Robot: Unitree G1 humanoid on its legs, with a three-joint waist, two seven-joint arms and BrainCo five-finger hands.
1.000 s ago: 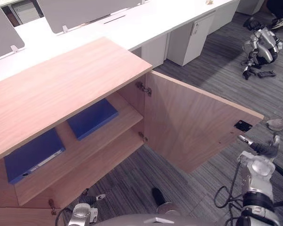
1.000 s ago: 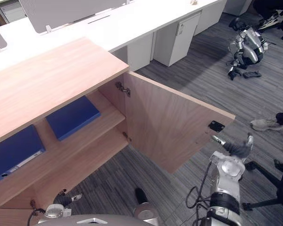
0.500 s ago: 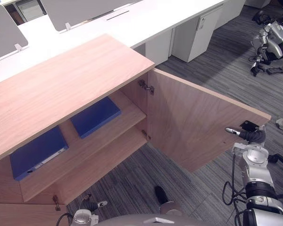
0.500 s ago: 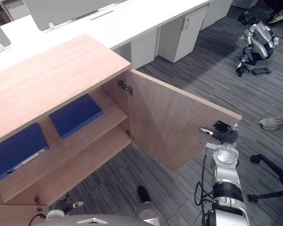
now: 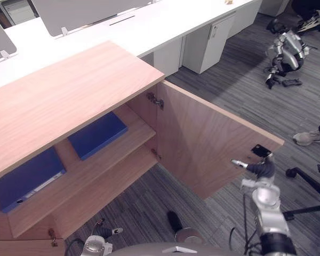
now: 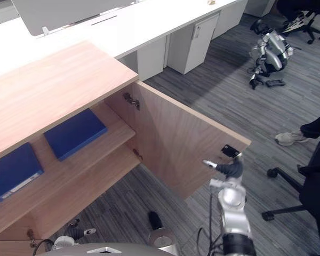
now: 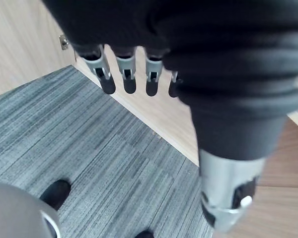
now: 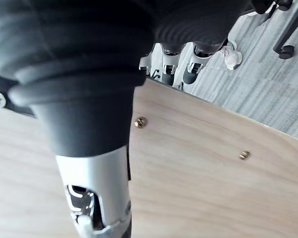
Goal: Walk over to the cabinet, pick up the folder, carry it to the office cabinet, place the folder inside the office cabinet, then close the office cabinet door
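Blue shows on the upper shelf of the light wooden office cabinet (image 5: 69, 90). A thick blue ring-binder folder (image 5: 29, 178) lies flat at its left end, and a thinner blue flat folder (image 5: 97, 135) lies to its right, apart from it. My left hand (image 7: 125, 74) hangs low by the cabinet's base, fingers loose and empty. The wooden cabinet door (image 5: 202, 138) stands wide open. I judge it a stiff board that swings easily on its hinges, best pushed at the free edge. My right hand (image 5: 256, 169) is there, beside the small black latch plate (image 5: 260, 151), with fingers (image 8: 193, 69) loosely straight past the edge, gripping nothing.
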